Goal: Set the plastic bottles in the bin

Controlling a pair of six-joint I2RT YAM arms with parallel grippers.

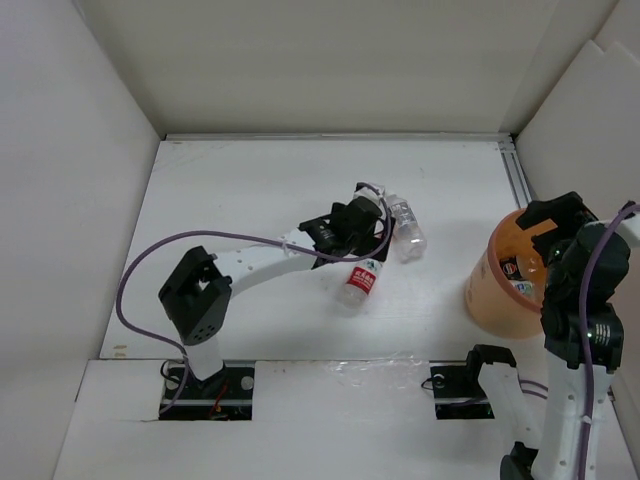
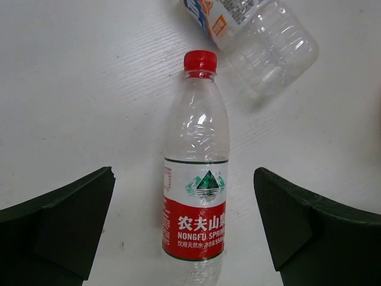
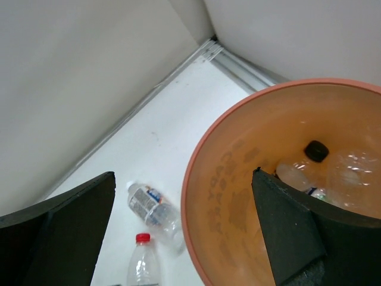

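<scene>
A clear bottle with a red label and red cap (image 2: 196, 179) lies on the white table, seen in the top view as the red-labelled bottle (image 1: 362, 283). My left gripper (image 2: 183, 176) hovers over it, open, one finger on each side and neither touching. A second clear bottle with a pale label (image 2: 256, 30) lies just beyond the cap, the same pale-labelled bottle (image 1: 405, 228). The orange bin (image 1: 490, 290) stands at the right. My right gripper (image 3: 182, 179) hangs open and empty above the bin's rim (image 3: 196, 161). Bottles lie inside, one with a dark cap (image 3: 316, 151).
White walls close in the table on the left, back and right. A metal rail (image 1: 518, 180) runs along the right wall behind the bin. The left arm (image 1: 250, 265) and its purple cable (image 1: 140, 270) stretch across the table's left half.
</scene>
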